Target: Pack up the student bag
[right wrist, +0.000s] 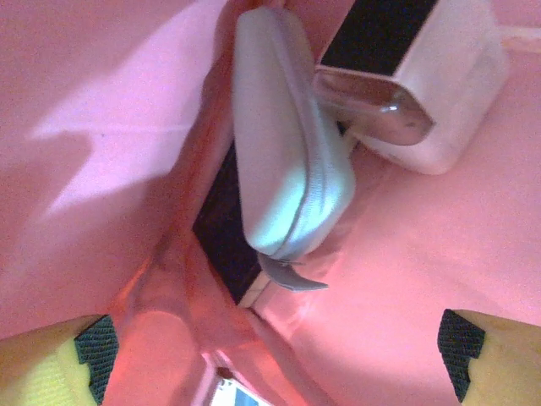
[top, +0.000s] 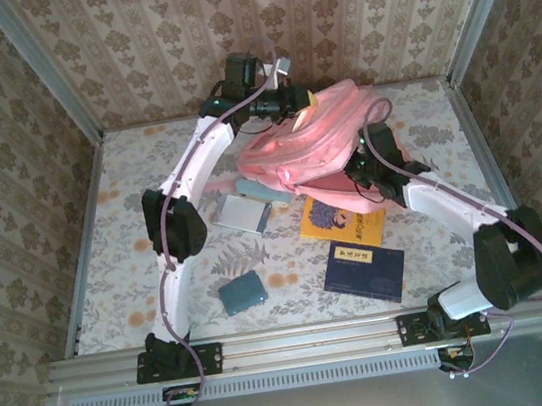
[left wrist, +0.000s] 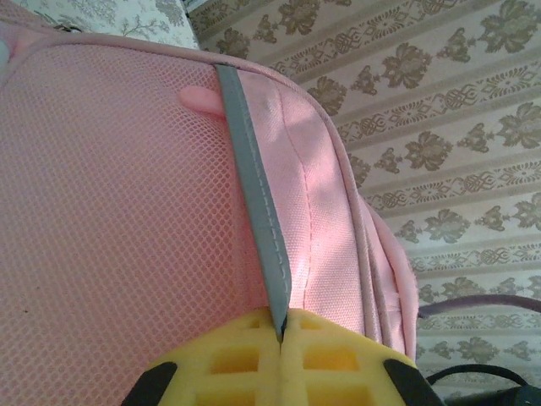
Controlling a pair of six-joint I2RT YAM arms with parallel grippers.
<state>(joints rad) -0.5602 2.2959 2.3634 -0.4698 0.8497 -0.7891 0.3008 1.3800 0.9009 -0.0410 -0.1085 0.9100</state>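
The student bag (top: 318, 141) lies upper centre on the counter (top: 139, 272); left pincer (left wrist: 281, 338) pinches its grey strap (left wrist: 254, 203); right pincer (right wrist: 275, 351) spread wide inside, over a grey zip case (right wrist: 287, 161).

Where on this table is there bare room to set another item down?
Bare patterned tabletop lies left of the white left arm, out to the wall, and in the far right corner beside the large pink fabric backpack. The middle is crowded: silver flat rectangular case, small teal pouch, yellow book, dark blue book.

Striped damask wallpaper walls (top: 127, 41) enclose a floral-patterned tabletop (top: 125, 274) edged by a metal rail (top: 310, 337).
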